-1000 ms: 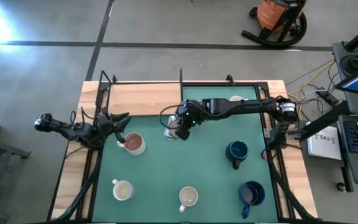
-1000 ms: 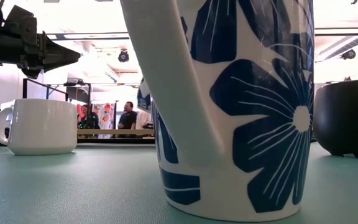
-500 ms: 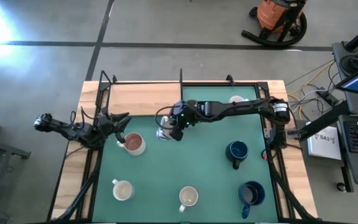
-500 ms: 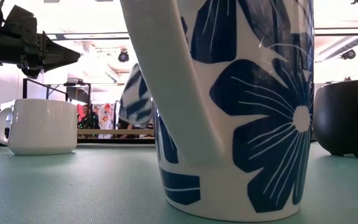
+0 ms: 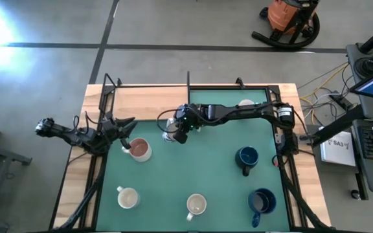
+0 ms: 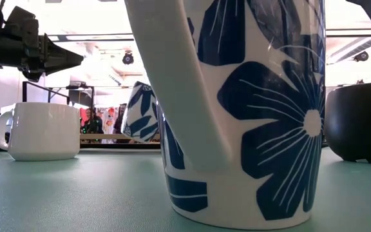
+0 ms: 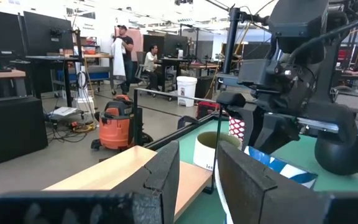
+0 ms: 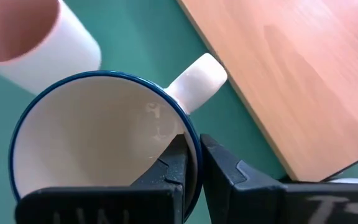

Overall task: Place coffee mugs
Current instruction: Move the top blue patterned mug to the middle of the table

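Note:
My right gripper [image 5: 173,134] reaches across the green mat [image 5: 212,175] to its far left part, shut on a white coffee mug with a blue rim and blue flower pattern [image 8: 98,149], which also shows in the low view [image 6: 140,111]. Next to it stands a white mug with a pinkish inside [image 5: 139,149]. On the mat stand a cream mug [image 5: 127,197], a white one [image 5: 196,206] and two dark blue ones [image 5: 247,157] [image 5: 261,202]. At the table's left edge my left gripper [image 7: 197,163] waits open and level, with nothing between its fingers. My right gripper pinches the mug's wall at the rim [image 8: 193,142], a little to one side of the handle [image 8: 197,79]. One finger [image 8: 169,163] is inside the mug and one [image 8: 229,169] outside. The fingers slant down from the table's right. The mug hangs tilted; whether its base touches the mat cannot be told.
A bare wooden board [image 5: 151,102] lies along the far left edge beside the mat. One more mug [image 5: 245,103] stands at the far edge under the right arm. The black frame [image 5: 188,84] borders the table. People show in the room behind.
My right gripper has gone toward the table's left edge and down, carrying the blue-flowered mug. In the low view the mug has come out from behind the near mug, lower and tilted. The left arm has kept still.

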You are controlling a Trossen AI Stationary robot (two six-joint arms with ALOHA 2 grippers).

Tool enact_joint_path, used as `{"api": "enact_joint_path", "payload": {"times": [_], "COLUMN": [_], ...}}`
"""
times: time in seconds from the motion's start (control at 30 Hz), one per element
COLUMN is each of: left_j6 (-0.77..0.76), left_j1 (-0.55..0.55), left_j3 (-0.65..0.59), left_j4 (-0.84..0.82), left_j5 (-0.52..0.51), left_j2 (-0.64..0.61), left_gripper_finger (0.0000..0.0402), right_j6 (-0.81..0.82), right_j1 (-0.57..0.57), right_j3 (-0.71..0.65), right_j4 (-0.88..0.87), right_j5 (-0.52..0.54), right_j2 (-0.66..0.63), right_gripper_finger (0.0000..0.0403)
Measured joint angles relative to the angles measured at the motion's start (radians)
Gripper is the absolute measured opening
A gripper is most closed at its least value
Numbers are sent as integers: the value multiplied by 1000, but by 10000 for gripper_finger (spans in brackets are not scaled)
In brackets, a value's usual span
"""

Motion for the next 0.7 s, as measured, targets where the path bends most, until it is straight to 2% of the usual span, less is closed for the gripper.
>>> {"api": "enact_joint_path", "payload": {"times": [0.7], "left_j6": [0], "left_j1": [0], "left_j3": [0], "left_j4": [-1], "left_j5": [0], "left_j2": [3], "left_gripper_finger": [91], "right_j6": [1], "right_j1": [6], "right_j3": [-2], "right_j4": [-5], "right_j5": [23], "right_j2": [7], "right_gripper_finger": [22]}}
